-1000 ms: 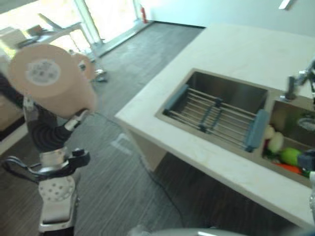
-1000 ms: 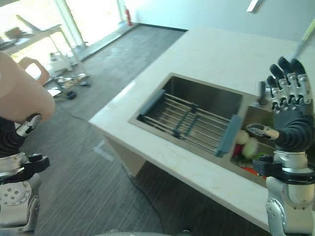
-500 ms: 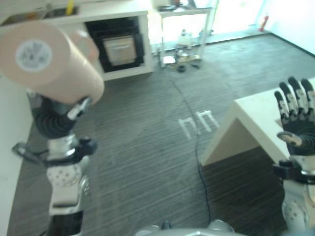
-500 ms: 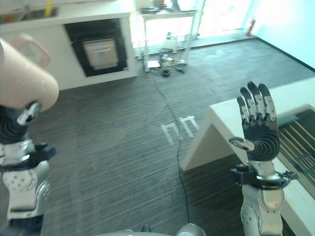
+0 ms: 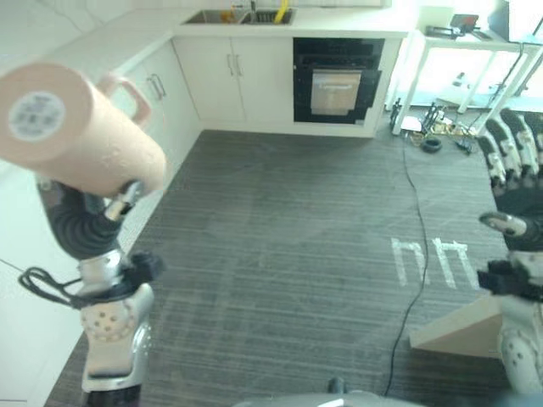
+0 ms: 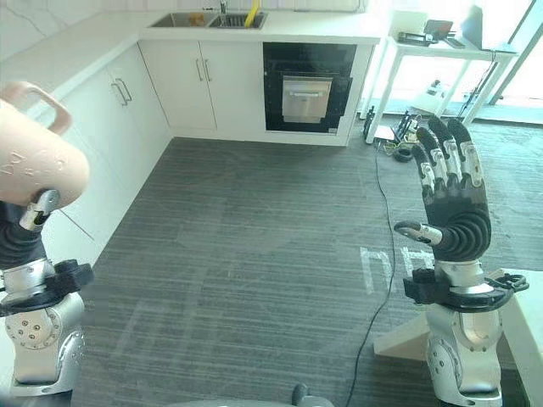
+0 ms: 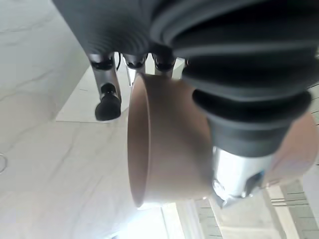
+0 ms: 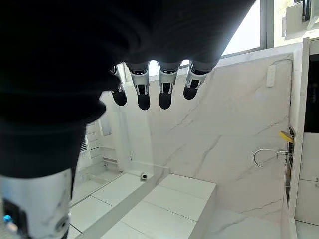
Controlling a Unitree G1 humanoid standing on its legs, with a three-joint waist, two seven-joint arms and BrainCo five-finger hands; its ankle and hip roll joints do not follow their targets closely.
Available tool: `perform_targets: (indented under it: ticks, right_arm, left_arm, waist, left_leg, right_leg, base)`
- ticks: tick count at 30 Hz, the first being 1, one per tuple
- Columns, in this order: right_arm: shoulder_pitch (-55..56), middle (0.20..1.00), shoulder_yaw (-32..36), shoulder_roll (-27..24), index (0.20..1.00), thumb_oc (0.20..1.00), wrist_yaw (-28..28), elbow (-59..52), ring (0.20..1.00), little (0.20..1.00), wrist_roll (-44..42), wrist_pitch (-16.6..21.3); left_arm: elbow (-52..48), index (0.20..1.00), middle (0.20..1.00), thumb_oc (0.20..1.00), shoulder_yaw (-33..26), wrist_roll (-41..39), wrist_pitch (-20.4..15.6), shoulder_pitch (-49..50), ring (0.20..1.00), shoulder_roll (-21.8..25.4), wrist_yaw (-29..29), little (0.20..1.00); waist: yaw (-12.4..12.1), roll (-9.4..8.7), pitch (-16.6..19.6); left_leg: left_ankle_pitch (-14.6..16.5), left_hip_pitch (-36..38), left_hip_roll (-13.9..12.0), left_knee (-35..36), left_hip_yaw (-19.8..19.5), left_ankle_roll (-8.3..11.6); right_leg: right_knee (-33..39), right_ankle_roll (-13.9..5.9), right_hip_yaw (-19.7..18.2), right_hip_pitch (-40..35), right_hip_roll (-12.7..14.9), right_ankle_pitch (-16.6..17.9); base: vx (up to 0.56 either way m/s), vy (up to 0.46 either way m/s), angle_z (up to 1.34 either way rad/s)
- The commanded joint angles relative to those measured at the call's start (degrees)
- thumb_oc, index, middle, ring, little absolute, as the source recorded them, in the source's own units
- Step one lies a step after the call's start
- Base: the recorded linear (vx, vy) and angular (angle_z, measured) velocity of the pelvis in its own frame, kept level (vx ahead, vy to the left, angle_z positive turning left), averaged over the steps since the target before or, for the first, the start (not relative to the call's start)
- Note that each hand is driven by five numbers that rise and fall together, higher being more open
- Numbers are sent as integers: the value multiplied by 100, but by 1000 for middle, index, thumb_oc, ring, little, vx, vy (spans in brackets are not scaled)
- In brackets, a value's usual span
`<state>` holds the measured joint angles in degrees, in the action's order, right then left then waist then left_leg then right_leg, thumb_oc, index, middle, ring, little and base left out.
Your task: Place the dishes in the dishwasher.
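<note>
A peach-coloured mug (image 5: 81,127) with a handle is held high at the left, lying on its side with its base towards me. My left hand (image 5: 125,199) is shut on it from below; the left wrist view has the thumb across the mug's side and one finger out past the rim (image 7: 164,144). At the right, my right hand (image 6: 454,208) stands upright and open with straight fingers (image 8: 143,94) and holds nothing.
White cabinets (image 6: 182,85) run along the left and the far wall. A black built-in appliance (image 6: 307,89) sits in the far row, under a counter with a sink (image 6: 212,17). A white table (image 6: 441,42) stands far right. A pale counter corner (image 6: 522,309) is at lower right.
The whole picture has swung from the sink counter across the floor to the cabinets, so the camera has turned. Both hands keep their pose, and the mug stays in the left hand.
</note>
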<state>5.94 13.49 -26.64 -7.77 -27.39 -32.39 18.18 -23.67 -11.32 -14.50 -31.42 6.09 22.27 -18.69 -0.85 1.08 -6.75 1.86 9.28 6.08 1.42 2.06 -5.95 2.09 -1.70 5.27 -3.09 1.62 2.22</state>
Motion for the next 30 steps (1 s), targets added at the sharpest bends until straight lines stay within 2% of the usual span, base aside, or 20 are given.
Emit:
perform_targets:
  ticks: [1, 6, 7, 10, 12, 17, 27, 29, 30]
  right_arm:
    - [-100, 1000, -78, 26, 1000, 1000, 82, -123, 1000, 1000, 46, 48]
    - [-112, 1000, -145, -26, 1000, 1000, -63, -93, 1000, 1000, -47, 26]
    - [62, 1000, -354, -138, 1000, 1000, 279, -70, 1000, 1000, -10, -86]
    - [50, 1000, -377, -99, 1000, 1000, 261, 16, 1000, 1000, 108, -22]
    - [87, 1000, -319, -112, 1000, 1000, 276, -25, 1000, 1000, 123, -110]
    - [344, 1000, -129, -36, 1000, 1000, 77, -151, 1000, 1000, -42, -43]
    - [224, 1000, -230, -12, 1000, 1000, 416, -143, 1000, 1000, 112, -9]
    - [196, 1000, -238, -25, 1000, 1000, 374, -123, 1000, 1000, 74, -34]
    - [193, 1000, -236, -64, 1000, 1000, 316, -97, 1000, 1000, 18, -20]
  left_arm:
    - [-264, 200, 200, 200, -236, 357, -191, -142, 200, 380, -236, 200]
    - [-215, 200, 200, 200, -476, 341, -158, -3, 200, 514, -331, 200]
    - [-151, 200, 200, 200, 397, -492, 238, -405, 200, 272, -269, 200]
    - [-110, 200, 200, 200, 329, -481, 136, -300, 200, 242, -147, 200]
    - [-147, 200, 200, 200, 177, -590, 98, -131, 200, 264, -58, 200]
    - [-113, 200, 200, 200, -30, -818, -78, 137, 200, 285, 200, 200]
    - [-39, 200, 200, 200, 94, -626, 17, -49, 200, 343, 195, 200]
    - [-24, 200, 200, 200, 89, -604, 13, -11, 200, 340, 133, 200]
    - [-14, 200, 200, 200, 57, -625, -12, 41, 200, 344, 122, 200]
  waist:
    - [-21, -226, 138]
    - [-75, -170, 165]
    - [398, -300, 211]
    - [347, -328, 231]
    - [316, -337, 262]
    - [346, -338, 303]
    - [413, -270, 272]
    - [385, -281, 219]
    - [367, -336, 154]
  left_leg:
    - [118, -226, -615, 358, -345, 568]
    - [109, -214, -633, 358, -326, 592]
    - [140, -180, -916, 327, 594, 782]
    - [169, -138, -917, 345, 613, 766]
    - [196, -109, -933, 358, 649, 753]
    - [214, -62, -936, 358, 687, 743]
    - [138, -99, -1105, 358, 660, 871]
    - [103, -106, -1108, 193, 686, 929]
    - [165, -270, -1087, -367, 719, 956]
  right_leg:
    - [-5, -548, 261, -155, 370, -161]
    - [86, -515, 341, -256, 348, -190]
    - [267, -400, 268, -303, 289, -230]
    - [284, -386, 310, -350, 290, -257]
    - [290, -382, 363, -372, 287, -271]
    - [287, -353, 352, -384, 237, -290]
    - [291, -269, 289, -357, 107, -336]
    - [291, -212, 321, -358, 77, -339]
    - [286, -166, 321, -364, 88, -334]
  base:
    - [13, -73, 7]
    - [-30, -55, 16]
    - [-18, -11, -3]
    - [0, 5, -6]
    - [12, -7, -6]
    - [55, -66, -1]
    - [54, -140, 1]
    - [54, -171, 0]
    - [53, -311, -8]
